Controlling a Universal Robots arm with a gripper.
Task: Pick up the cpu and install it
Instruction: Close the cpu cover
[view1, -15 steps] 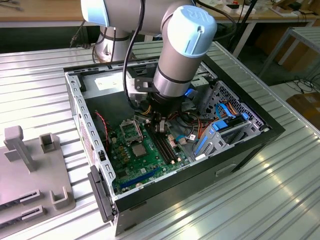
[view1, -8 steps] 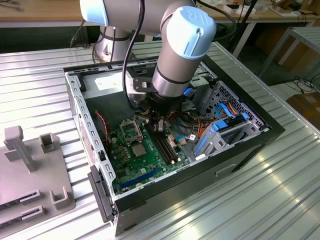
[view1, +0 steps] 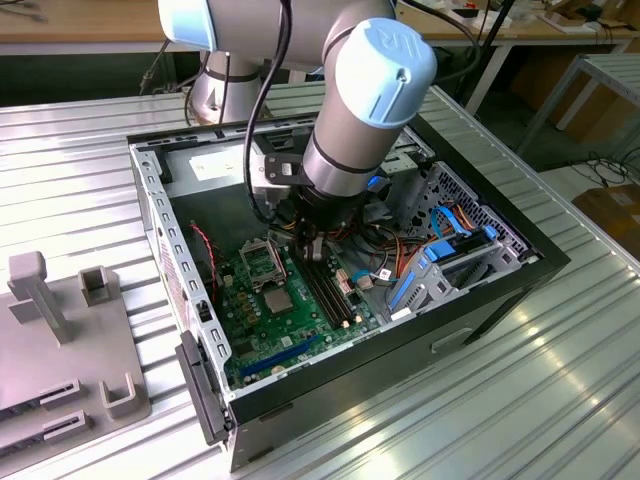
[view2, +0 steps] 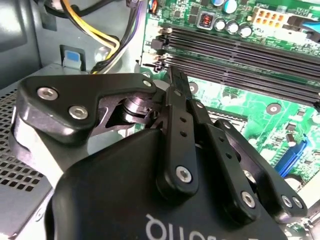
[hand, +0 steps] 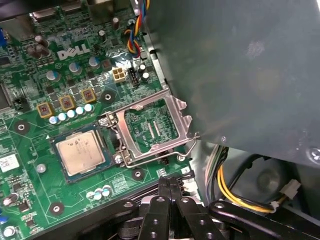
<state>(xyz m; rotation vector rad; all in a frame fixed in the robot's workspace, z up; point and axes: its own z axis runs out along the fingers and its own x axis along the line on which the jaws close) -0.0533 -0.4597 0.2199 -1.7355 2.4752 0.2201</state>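
The cpu (hand: 80, 155), a small square chip with a silver-grey top, lies flat in its socket on the green motherboard (hand: 30, 90). The socket's metal load plate (hand: 152, 127) is swung open beside it. In the exterior view the cpu (view1: 277, 302) sits below and to the left of my gripper (view1: 312, 250), which hangs over the memory slots (view1: 325, 290). In both wrist views my gripper (hand: 168, 181) (view2: 175, 75) has its two black fingers pressed together with nothing between them, clear of the chip.
The motherboard lies inside an open black computer case (view1: 480, 300) on a ribbed metal table (view1: 520, 400). Coloured cables (hand: 235, 195) and a blue drive bracket (view1: 440, 265) crowd the case's side. Grey fixtures (view1: 60, 340) stand at the exterior view's left.
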